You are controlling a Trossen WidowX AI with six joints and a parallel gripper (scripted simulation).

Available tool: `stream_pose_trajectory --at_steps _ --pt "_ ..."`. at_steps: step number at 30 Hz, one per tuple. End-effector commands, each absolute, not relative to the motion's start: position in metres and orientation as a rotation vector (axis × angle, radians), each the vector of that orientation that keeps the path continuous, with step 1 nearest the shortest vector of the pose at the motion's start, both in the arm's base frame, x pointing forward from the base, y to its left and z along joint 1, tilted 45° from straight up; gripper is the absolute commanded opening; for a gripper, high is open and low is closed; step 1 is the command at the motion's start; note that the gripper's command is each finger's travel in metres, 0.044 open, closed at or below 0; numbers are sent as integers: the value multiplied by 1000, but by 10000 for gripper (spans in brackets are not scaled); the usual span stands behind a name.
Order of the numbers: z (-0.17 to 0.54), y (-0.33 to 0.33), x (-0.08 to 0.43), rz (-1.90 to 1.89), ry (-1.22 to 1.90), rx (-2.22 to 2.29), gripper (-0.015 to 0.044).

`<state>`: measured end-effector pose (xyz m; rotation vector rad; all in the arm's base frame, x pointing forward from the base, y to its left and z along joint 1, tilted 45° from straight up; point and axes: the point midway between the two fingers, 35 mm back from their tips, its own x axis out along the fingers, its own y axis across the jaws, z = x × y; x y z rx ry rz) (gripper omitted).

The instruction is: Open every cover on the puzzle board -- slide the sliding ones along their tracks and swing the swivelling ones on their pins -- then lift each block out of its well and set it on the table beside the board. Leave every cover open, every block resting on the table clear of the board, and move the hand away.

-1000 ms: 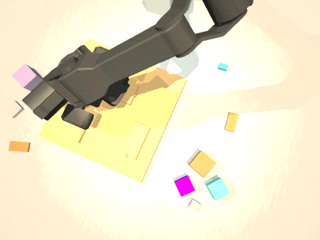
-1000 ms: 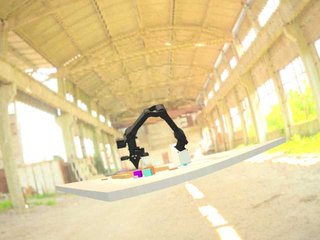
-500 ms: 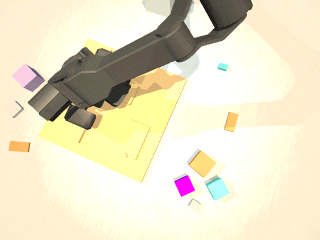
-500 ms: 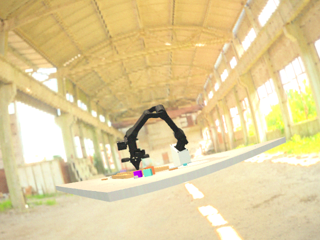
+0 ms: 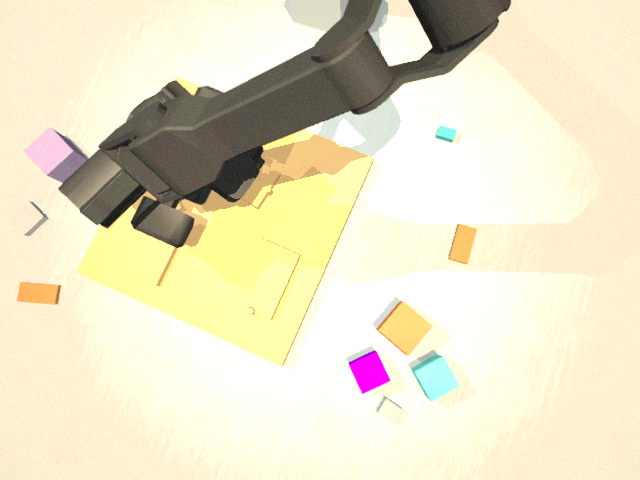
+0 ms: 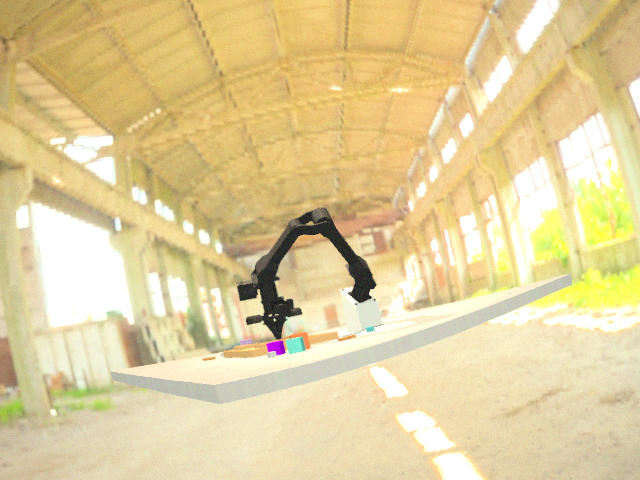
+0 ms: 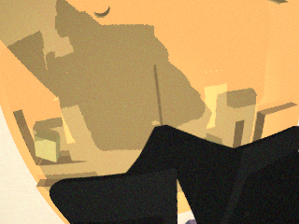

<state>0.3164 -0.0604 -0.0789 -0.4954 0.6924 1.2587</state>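
The puzzle board (image 5: pixel 206 320) (image 6: pixel 242 353) (image 7: pixel 224 37) lies under the arm. My gripper (image 6: pixel 279 336) is shut and empty, its tip low over the board; in the top view the arm hides the fingertips. A pale yellow-green block (image 7: pixel 47 148) shows in a recess at the left of the wrist view. The covers match the board's colour, so their exact positions are hard to tell. A magenta block (image 5: pixel 369 372) (image 6: pixel 275 347), a turquoise block (image 5: pixel 436 378) (image 6: pixel 295 344) and an orange block (image 5: pixel 405 328) stand on the table beside the board. A pink block (image 5: pixel 50 149) stands beyond its far left side.
Flat orange pieces (image 5: pixel 462 243) (image 5: pixel 38 292) lie on both sides of the board. A small turquoise piece (image 5: pixel 446 133) lies near the arm's white base (image 6: pixel 361 316). A small pale piece (image 5: pixel 391 410) (image 6: pixel 271 353) lies by the magenta block. An angular grey-edged shape shows at far left.
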Motion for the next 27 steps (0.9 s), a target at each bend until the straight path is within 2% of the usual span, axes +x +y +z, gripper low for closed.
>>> stream_pose_trajectory --at_steps 1,27 --pt "-81 -58 308 1266 694 -493 0" --pt "-81 -53 285 1267 695 -492 0"
